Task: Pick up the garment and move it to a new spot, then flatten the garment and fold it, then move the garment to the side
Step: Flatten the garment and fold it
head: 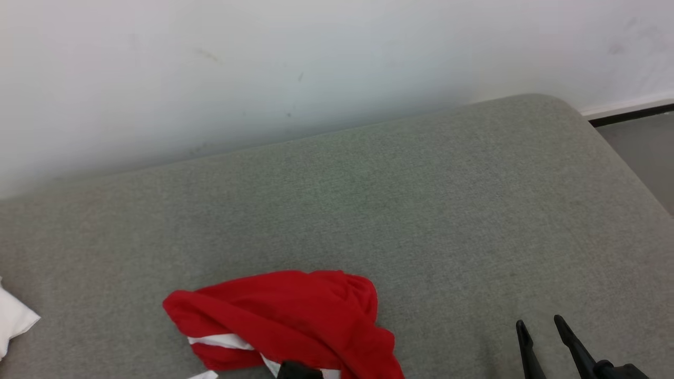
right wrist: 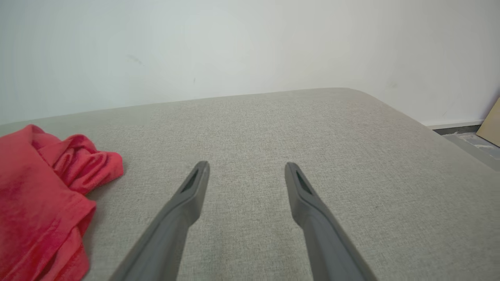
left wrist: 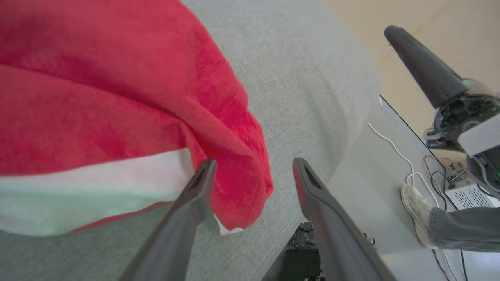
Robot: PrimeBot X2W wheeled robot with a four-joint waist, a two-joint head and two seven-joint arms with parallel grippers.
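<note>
Garment: a red garment (head: 284, 310) with a white stripe lies crumpled on the near part of the grey cushion (head: 421, 200), left of the middle in the head view.
Cut off: the garment's near edge runs out of the bottom of the head view, so its full shape cannot be told.
Hard to make out: a dark shape (head: 298, 371) sits at the bottom edge over the garment; too little of it shows to say what it is.
White cloth: a white piece (head: 13, 316) shows at the left edge, mostly out of frame.
Left gripper: the left gripper (left wrist: 254, 162) has its jaws spread wide and grips nothing. A red fold of the garment lies between the fingers, and one fingertip (left wrist: 205, 171) overlaps the white stripe; whether it touches the cloth cannot be told.
Right gripper: the right gripper (right wrist: 247, 166) is also spread wide and empty, above bare cushion, well apart from the garment.
Wall: a pale wall (right wrist: 234, 47) rises behind the cushion's far edge.
Beside the cushion: a person's pale shoe (left wrist: 416, 207) and a grey trouser leg stand on the floor, with a white cable (left wrist: 394, 150) trailing nearby.
</note>
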